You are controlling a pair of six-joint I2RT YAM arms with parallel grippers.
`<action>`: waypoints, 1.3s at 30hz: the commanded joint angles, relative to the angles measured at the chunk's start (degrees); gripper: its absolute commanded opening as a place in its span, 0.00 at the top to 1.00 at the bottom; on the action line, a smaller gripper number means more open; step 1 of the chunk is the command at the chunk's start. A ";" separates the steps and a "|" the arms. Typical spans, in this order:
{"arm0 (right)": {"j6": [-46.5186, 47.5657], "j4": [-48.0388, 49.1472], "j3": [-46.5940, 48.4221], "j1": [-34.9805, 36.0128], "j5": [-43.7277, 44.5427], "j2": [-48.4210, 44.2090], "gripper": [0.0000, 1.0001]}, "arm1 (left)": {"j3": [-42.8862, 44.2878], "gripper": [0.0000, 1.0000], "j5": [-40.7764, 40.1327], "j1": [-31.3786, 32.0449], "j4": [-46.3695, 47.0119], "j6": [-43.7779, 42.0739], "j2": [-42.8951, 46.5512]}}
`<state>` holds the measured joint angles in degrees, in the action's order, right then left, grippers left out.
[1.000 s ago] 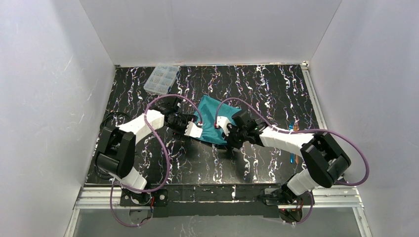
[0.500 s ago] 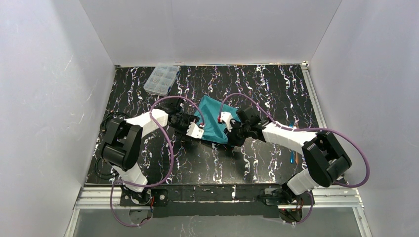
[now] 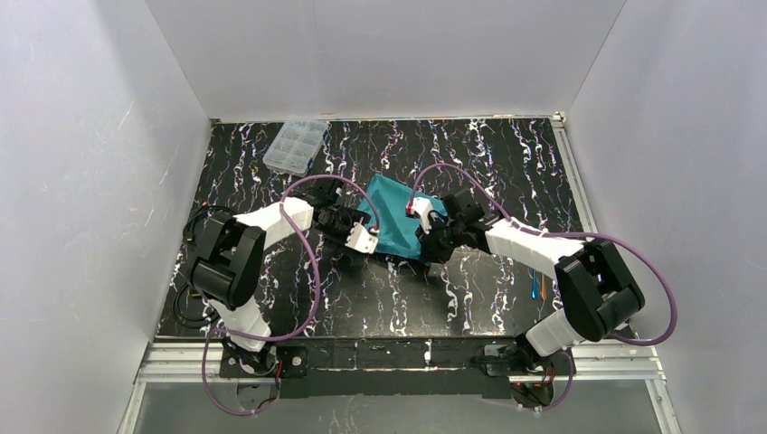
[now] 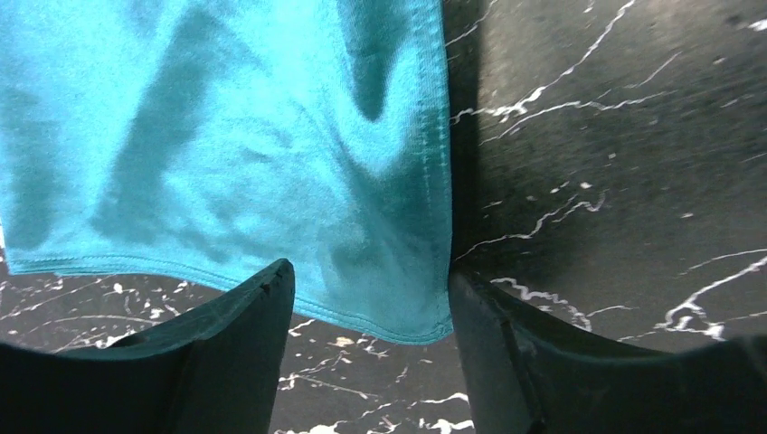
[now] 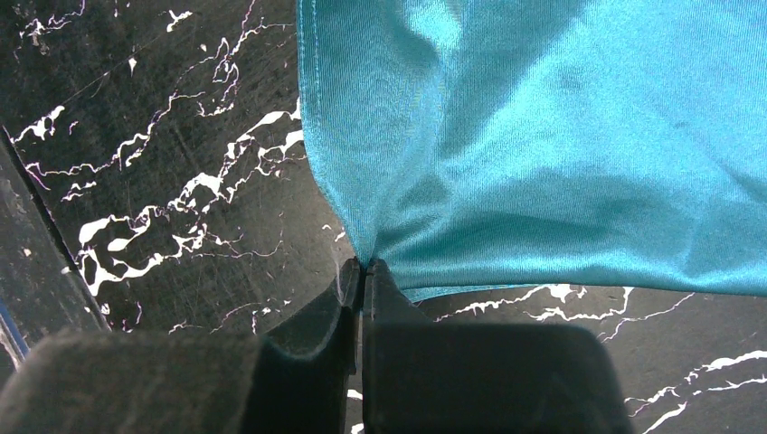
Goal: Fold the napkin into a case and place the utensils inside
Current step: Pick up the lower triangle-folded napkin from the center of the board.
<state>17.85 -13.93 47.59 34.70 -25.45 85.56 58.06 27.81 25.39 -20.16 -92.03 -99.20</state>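
**A:** The napkin (image 3: 398,226) is lying in the middle of the dark marbled counter (image 3: 506,154). It's looking rumpled and partly folded over, and both arms are reaching in on it from either side.

**B:** The right hand (image 5: 362,267) is gripping it. The fingers are pressing tight together on the hemmed edge at a corner, and the cloth is puckering where they're biting.

**A:** The left hand (image 4: 366,298) is looking different. Its jaws are standing apart, with another hemmed corner of the napkin sitting in the gap between the fingers (image 4: 244,353), not clamped.

**B:** The utensils (image 3: 535,287) are lying out on the right side of the counter, close to the right arm and well apart from the napkin. A blue handle and an orange one are showing from above.

**A:** And the clear compartment box (image 3: 296,145) is sitting by the far left corner, away from both hands
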 commanded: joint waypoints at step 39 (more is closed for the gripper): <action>-3.57 -0.56 2.92 -3.88 -0.30 -0.63 0.99 | -10.40 0.70 -10.61 5.96 12.05 16.01 1.75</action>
<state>15.05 -15.33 49.82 31.31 -26.37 86.00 49.06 18.96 33.63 -0.95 -73.80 -96.44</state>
